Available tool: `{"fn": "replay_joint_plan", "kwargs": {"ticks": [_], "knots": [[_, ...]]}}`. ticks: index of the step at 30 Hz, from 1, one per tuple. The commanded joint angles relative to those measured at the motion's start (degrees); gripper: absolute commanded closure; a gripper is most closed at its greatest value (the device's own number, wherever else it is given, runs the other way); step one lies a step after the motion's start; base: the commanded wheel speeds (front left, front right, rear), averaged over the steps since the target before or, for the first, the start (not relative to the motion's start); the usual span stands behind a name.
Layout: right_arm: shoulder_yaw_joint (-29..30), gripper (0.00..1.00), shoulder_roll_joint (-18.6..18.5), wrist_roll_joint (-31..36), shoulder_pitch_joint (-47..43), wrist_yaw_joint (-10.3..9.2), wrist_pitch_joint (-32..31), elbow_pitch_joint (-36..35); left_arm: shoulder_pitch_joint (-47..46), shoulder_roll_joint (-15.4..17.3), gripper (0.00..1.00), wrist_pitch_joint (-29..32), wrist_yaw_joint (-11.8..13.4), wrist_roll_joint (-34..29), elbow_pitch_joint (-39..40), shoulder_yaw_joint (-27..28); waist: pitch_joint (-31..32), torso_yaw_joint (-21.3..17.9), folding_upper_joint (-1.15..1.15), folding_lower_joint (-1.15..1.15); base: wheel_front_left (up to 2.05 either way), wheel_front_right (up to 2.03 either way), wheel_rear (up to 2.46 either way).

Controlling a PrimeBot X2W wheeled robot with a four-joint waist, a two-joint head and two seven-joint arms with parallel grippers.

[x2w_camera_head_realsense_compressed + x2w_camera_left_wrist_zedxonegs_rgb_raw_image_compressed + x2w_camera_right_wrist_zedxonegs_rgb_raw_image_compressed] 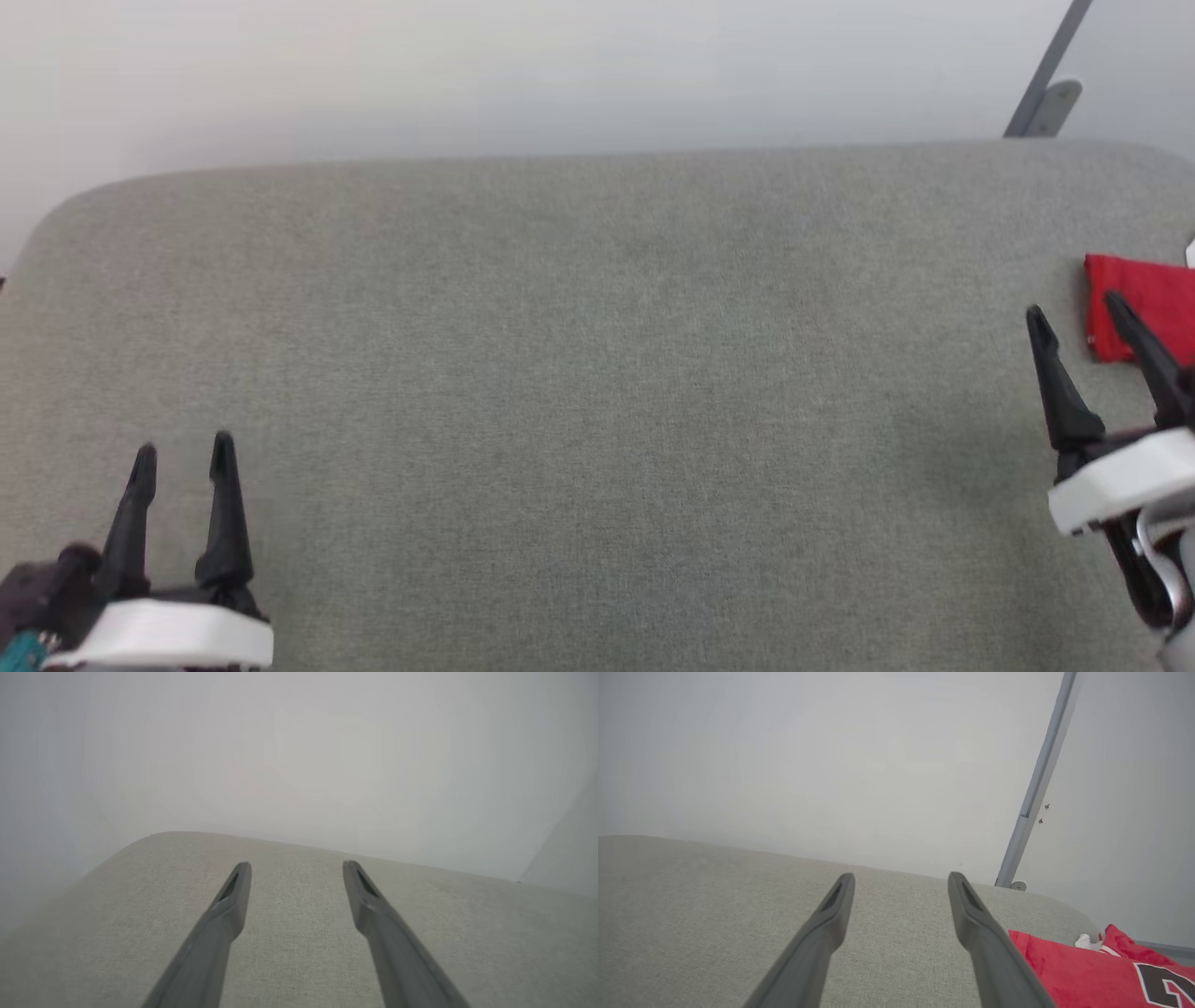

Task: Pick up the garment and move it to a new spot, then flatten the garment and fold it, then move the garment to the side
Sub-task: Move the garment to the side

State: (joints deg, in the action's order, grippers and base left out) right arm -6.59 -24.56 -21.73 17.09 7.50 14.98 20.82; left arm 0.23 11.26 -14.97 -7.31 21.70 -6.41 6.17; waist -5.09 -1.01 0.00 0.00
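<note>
The garment [1146, 283] is lying folded at the far right of the grey fabric-covered table [597, 373], its red cloth running out past the right edge of the head view. In the right wrist view it is sitting at the lower right, red with a scrap of white and striped trim showing at its far end. A black, white-outlined character [1164, 985] is showing on the cloth. The frame edge is cutting it off, so it is not reading as a whole figure, though its curve is looking like part of a "2".

The right tool [1074, 306] is standing open just left of the garment with nothing between its fingers. Its right finger is overlapping the garment's left edge, but it is not touching the cloth. The left tool [184, 446] is hovering open and empty at the near left, well apart from the garment.

A grey post [1046, 84] is leaning against the pale wall beyond the table's far right corner.
</note>
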Motion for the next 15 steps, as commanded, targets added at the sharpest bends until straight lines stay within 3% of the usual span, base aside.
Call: {"fn": "replay_joint_plan", "kwargs": {"ticks": [1, 15], "knots": [[1.25, 0.00, 0.74, 0.93, -2.06, -0.02, 0.21, -1.36, 1.68, -0.14, 0.00, -0.27, -0.16, 0.16, 0.38, 0.51, 1.14, 0.49, 0.00, 0.00, 0.00, 0.00, 0.00], [8.79, 0.00, 6.02, 3.00, -14.10, -0.02, 0.22, -6.91, 9.14, -0.74, 0.00, -0.28, -0.16, 1.48, 0.97, 1.06, 4.95, 1.60, 0.00, 0.00, 0.00, 0.00, 0.00]]}}
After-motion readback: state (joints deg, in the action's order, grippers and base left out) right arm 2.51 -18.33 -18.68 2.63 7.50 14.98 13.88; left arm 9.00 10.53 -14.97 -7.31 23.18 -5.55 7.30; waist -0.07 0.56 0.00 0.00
